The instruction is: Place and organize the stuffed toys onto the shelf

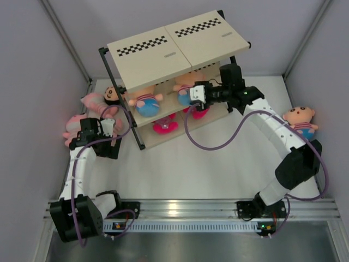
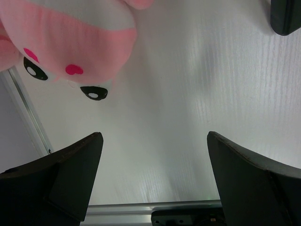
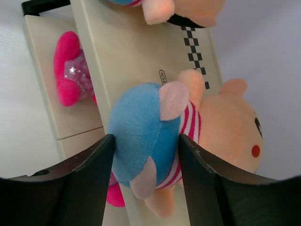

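The shelf (image 1: 163,52) stands at the back centre, with a checkered strip on its top board. My right gripper (image 1: 194,94) reaches in at the middle board and is opening around the blue bottom of a boy doll (image 3: 141,136); both fingers are at its sides. A second boy doll (image 1: 145,102) lies on the same board to the left. Hot-pink plush toys (image 1: 164,126) lie on the lower board and show in the right wrist view (image 3: 70,70). My left gripper (image 1: 109,129) is open and empty over the table, beside a pink toy (image 2: 70,42) at the shelf's left.
Another pink toy (image 1: 94,101) and a dark-haired boy doll (image 1: 112,95) lie by the shelf's left leg. One boy doll (image 1: 301,121) lies at the far right by the wall. Grey walls close in on both sides. A black shelf foot (image 2: 287,16) is near my left gripper.
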You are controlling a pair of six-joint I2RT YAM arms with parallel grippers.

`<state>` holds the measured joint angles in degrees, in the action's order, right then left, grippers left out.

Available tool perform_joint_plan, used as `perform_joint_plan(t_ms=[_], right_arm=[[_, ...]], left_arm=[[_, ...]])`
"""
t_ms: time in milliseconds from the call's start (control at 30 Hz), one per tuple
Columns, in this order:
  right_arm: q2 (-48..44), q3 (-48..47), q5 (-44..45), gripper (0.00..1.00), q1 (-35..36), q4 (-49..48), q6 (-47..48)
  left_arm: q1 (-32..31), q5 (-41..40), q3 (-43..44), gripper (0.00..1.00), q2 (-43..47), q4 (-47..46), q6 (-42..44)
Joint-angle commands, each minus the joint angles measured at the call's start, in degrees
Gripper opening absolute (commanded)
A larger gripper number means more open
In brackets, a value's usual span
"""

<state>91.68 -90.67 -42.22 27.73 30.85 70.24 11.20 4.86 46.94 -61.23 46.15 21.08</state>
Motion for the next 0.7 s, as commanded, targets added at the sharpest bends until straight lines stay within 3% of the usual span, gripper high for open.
perform_joint_plan(t_ms=[0, 267, 500, 600, 667], right_arm=[[-3.9, 3.7, 3.0, 0.58, 1.0, -13.1, -4.4], [-13.4, 13.8, 4.4, 0.78, 2.2, -27.2, -18.3], [-18.4, 14.2, 7.9, 0.82, 3.8, -28.2, -26.6], [-21.4, 15.3, 13.2, 0.86, 3.9, -30.3, -41.1], [-23.6, 18.8, 21.1, 0.85, 3.9, -35.0, -55.5]], left_arm=[[-0.1, -0.2, 1.2, 0.99, 1.5, -1.1, 0.0], [0.0, 0.2, 1.1, 0.99, 1.1, -1.1, 0.0], [-0.1, 0.1, 1.0, 0.99, 1.3, -1.1, 0.2], [-0.1, -0.2, 0.6, 0.98, 1.6, -1.1, 0.3], [0.0, -0.4, 0.5, 0.99, 1.3, -1.1, 0.3]])
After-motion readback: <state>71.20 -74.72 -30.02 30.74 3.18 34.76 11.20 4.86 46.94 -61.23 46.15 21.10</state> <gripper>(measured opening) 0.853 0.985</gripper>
